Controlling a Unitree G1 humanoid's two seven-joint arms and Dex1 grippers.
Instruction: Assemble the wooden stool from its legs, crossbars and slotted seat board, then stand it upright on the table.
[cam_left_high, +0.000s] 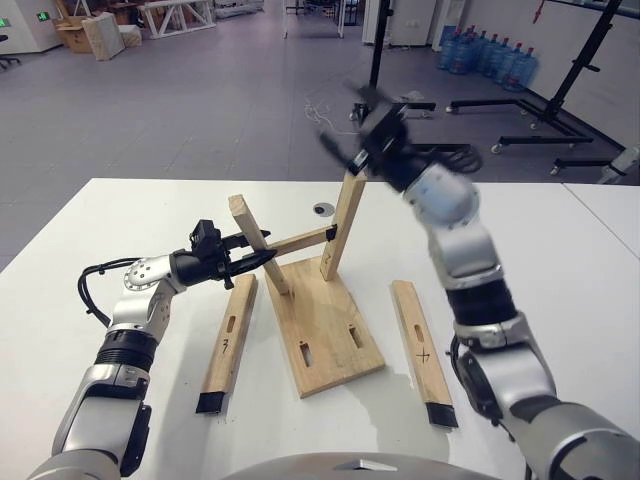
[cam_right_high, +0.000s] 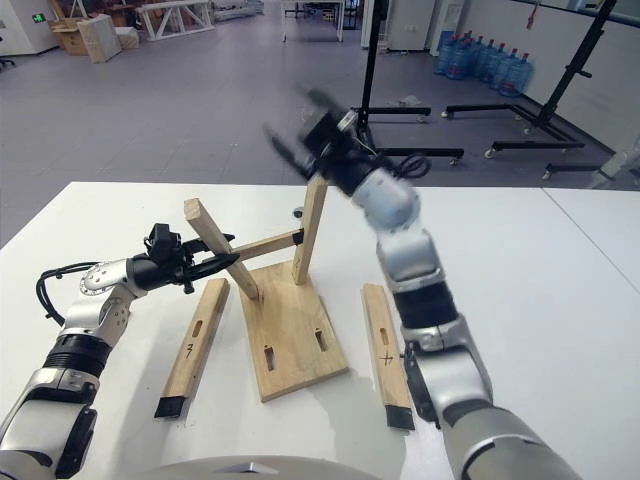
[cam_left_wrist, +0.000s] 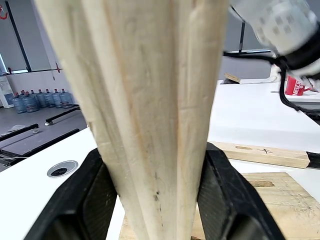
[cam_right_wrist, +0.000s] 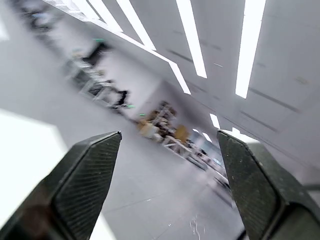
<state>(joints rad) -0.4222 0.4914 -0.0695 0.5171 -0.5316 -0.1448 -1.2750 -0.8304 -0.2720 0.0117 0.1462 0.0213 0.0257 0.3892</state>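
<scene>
The slotted seat board (cam_left_high: 335, 340) lies flat on the white table. Two legs stand in it: a tilted leg (cam_left_high: 247, 228) on the left and a more upright leg (cam_left_high: 345, 215) on the right, joined by a crossbar (cam_left_high: 300, 241). My left gripper (cam_left_high: 262, 258) is shut on the tilted leg, whose wood (cam_left_wrist: 150, 115) sits between its black fingers (cam_left_wrist: 92, 200). My right gripper (cam_left_high: 347, 122) is open in the air just above the top of the right leg, with nothing between its fingers (cam_right_wrist: 82, 185).
Two loose wooden pieces with black end caps lie flat, one left of the board (cam_left_high: 228, 345) and one right of it (cam_left_high: 420, 350). A round cable port (cam_left_high: 323, 209) sits in the table behind the assembly. Bare table (cam_left_high: 560, 260) extends on both sides.
</scene>
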